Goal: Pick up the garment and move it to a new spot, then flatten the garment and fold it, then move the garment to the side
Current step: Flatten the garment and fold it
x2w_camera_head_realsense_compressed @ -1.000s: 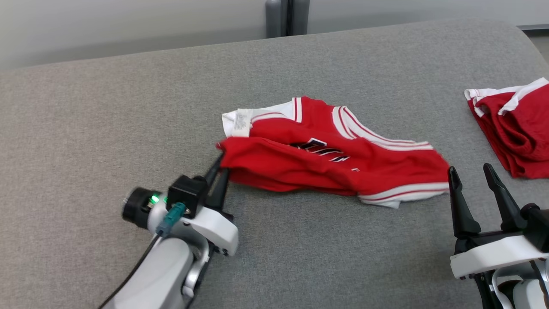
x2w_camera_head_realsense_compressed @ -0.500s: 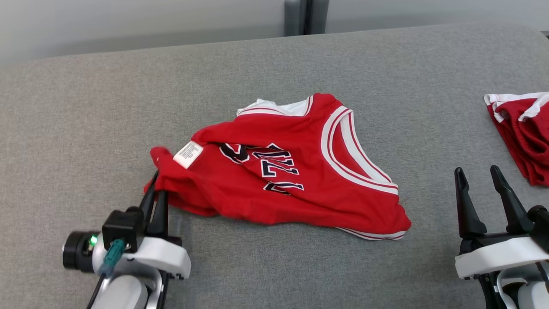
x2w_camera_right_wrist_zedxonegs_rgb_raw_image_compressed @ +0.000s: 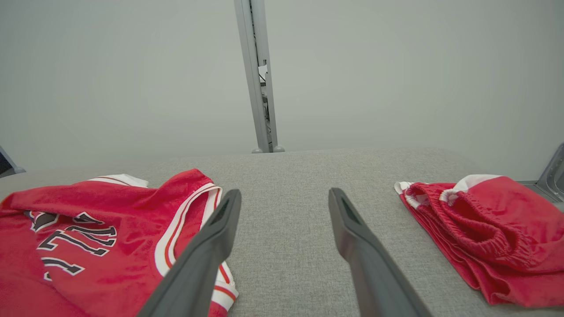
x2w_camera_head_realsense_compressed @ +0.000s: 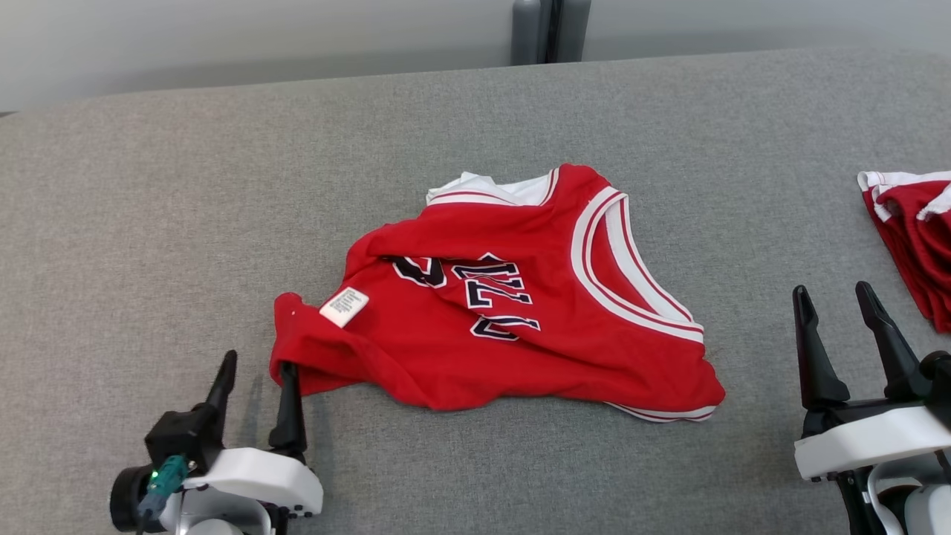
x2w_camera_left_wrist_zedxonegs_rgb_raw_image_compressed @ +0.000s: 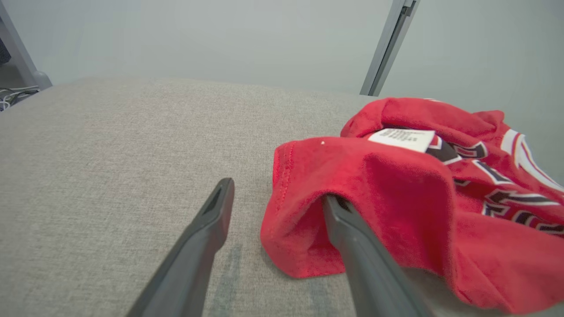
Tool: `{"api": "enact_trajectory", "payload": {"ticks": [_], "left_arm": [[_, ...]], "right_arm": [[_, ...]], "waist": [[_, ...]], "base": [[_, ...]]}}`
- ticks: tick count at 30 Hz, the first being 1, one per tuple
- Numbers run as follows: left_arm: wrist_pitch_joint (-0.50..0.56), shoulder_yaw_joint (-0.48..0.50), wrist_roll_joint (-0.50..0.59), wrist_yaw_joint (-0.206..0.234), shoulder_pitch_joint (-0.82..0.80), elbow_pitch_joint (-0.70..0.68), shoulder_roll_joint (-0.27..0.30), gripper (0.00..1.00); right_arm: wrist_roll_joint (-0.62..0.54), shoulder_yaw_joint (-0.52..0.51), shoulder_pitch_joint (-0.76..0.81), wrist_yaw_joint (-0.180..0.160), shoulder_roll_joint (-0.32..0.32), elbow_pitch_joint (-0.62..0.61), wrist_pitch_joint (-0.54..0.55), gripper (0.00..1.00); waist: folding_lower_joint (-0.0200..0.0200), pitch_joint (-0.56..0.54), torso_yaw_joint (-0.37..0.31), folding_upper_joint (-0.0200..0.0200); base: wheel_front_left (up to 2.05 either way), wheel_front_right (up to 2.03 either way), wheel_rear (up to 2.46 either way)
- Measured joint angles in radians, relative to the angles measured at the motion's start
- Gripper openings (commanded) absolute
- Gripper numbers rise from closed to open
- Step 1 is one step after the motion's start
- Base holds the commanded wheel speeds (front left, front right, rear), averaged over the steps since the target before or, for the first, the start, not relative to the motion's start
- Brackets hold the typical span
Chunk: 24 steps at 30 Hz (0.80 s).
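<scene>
A red sleeveless jersey point(x2w_camera_head_realsense_compressed: 513, 319) with white trim and dark lettering lies crumpled on the grey cushioned surface point(x2w_camera_head_realsense_compressed: 475, 119), a white label on its left part. My left gripper point(x2w_camera_head_realsense_compressed: 258, 364) is open at the jersey's near-left corner. In the left wrist view, one of that gripper's point(x2w_camera_left_wrist_zedxonegs_rgb_raw_image_compressed: 277, 191) fingers point(x2w_camera_left_wrist_zedxonegs_rgb_raw_image_compressed: 352, 233) is tucked under a fold of the jersey point(x2w_camera_left_wrist_zedxonegs_rgb_raw_image_compressed: 440, 189), and the other is in the air over bare cushion. My right gripper point(x2w_camera_head_realsense_compressed: 832, 290) stands open and empty right of the jersey. The right wrist view has this gripper point(x2w_camera_right_wrist_zedxonegs_rgb_raw_image_compressed: 285, 193) over bare cushion, the jersey point(x2w_camera_right_wrist_zedxonegs_rgb_raw_image_compressed: 110, 229) to its left.
Red shorts point(x2w_camera_head_realsense_compressed: 910, 230) with white trim lie bunched at the right edge of the cushion, also to the right of my fingers as shorts point(x2w_camera_right_wrist_zedxonegs_rgb_raw_image_compressed: 471, 233) in the right wrist view. A grey post point(x2w_camera_head_realsense_compressed: 550, 30) stands behind the cushion's far edge.
My left gripper dragged the jersey's corner left and nearer, spreading it so the lettering shows, then opened and let go. The head camera shifted. The right gripper stayed open.
</scene>
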Motion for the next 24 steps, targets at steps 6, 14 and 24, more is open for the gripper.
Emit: {"api": "enact_trajectory", "payload": {"ticks": [6,14,24], "left_arm": [[0.0,0.084,0.048,-0.034,0.02,-0.101,-0.01,1.0],[0.017,0.086,0.084,-0.054,0.023,-0.145,0.004,1.0],[0.072,0.074,0.086,-0.043,0.047,-0.186,0.029,1.0]], "right_arm": [[-0.012,0.007,0.013,0.0,-0.006,-0.012,0.007,1.0],[-0.025,0.034,0.04,0.0,-0.022,-0.019,0.023,1.0],[-0.028,0.051,0.076,0.0,-0.026,-0.033,0.041,1.0]], "waist": [[0.0,-0.023,0.009,0.0],[0.0,-0.064,0.015,0.0],[0.0,-0.092,0.022,0.0]], "base": [[0.0,0.0,0.0],[0.0,0.0,0.0],[0.0,0.0,0.0]]}}
